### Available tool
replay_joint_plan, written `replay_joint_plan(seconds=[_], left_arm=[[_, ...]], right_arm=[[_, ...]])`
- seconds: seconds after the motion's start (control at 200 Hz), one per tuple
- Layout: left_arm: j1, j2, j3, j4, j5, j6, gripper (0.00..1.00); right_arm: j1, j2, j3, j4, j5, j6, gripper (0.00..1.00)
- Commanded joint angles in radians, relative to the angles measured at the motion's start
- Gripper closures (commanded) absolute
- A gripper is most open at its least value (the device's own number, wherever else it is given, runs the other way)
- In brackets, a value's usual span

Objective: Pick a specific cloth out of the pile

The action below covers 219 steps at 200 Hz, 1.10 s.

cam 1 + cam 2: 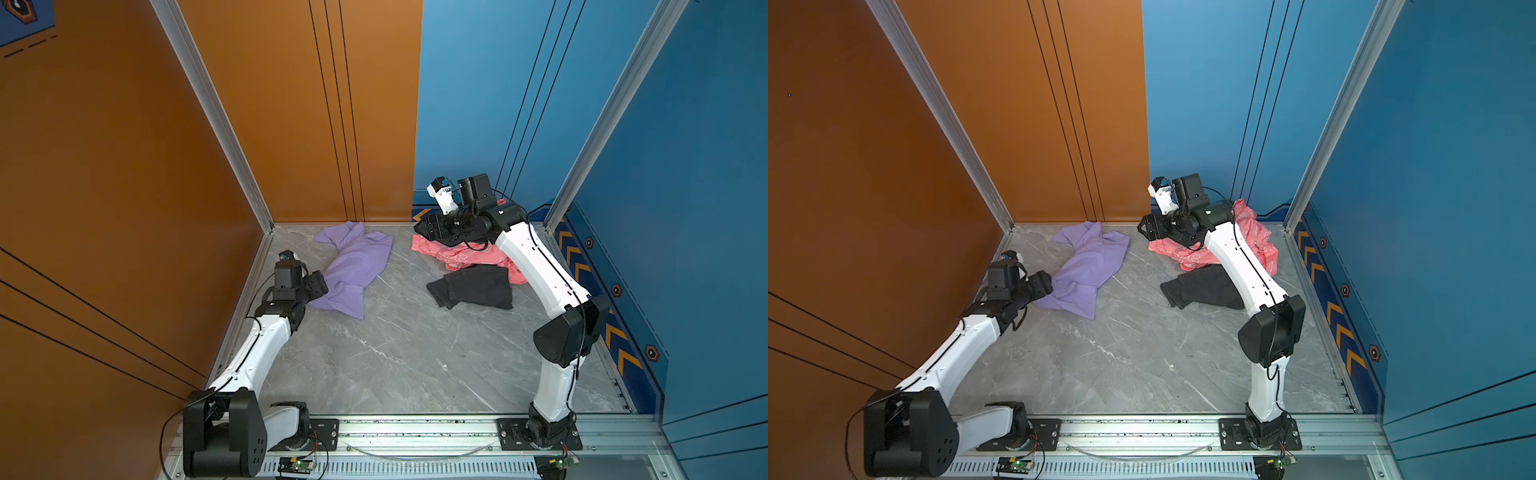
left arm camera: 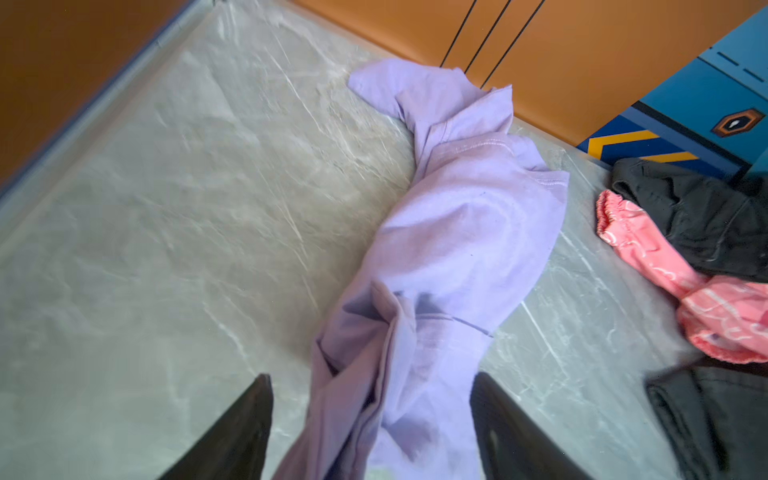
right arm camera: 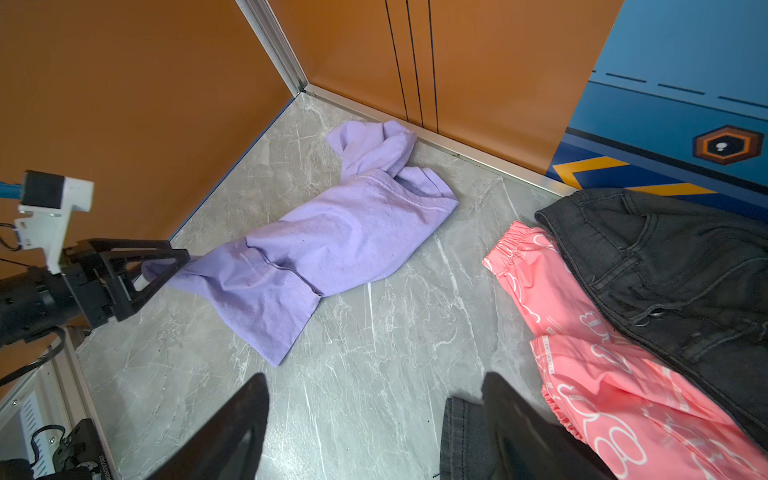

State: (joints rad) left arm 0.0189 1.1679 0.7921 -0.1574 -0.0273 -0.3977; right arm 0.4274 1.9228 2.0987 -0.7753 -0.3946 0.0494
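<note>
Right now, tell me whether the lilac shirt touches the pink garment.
Apart. In both top views, bare table separates the lilac shirt from the pink garment.

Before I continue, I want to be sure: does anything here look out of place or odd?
Nothing is damaged or spilled. Only the lilac shirt lies twisted and crumpled apart from the pile of pink and dark clothes, with one end between the open jaws of the left gripper.
</note>
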Motion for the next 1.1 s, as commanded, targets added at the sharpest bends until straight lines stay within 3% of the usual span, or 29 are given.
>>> replay_joint_plan(seconds=[0.0, 0.14, 0.26, 0.425, 0.666, 1.091], left_arm=[[0.017, -0.084, 0.053, 0.025, -0.030, 0.010, 0.00], [0.027, -0.076, 0.156, 0.080, 0.063, 0.051, 0.02], [0.009, -0.015, 0.206, 0.149, 0.159, -0.004, 0.02], [-0.049, 0.088, 0.201, 0.227, 0.210, -0.048, 0.02], [-0.075, 0.211, 0.053, 0.450, 0.205, -0.170, 0.02], [-0.101, 0.364, -0.154, 0.597, 0.161, -0.284, 0.02]], right_arm=[[0.008, -0.029, 0.005, -0.002, 0.011, 0.006, 0.19], [0.014, -0.012, 0.032, -0.002, 0.018, 0.006, 0.18], [0.022, -0.002, 0.051, -0.002, 0.027, 0.006, 0.17], [0.024, -0.010, 0.048, -0.002, 0.062, 0.006, 0.15], [0.014, -0.048, -0.006, 0.004, 0.127, 0.006, 0.13], [-0.024, -0.067, -0.041, 0.040, 0.140, 0.030, 0.12]])
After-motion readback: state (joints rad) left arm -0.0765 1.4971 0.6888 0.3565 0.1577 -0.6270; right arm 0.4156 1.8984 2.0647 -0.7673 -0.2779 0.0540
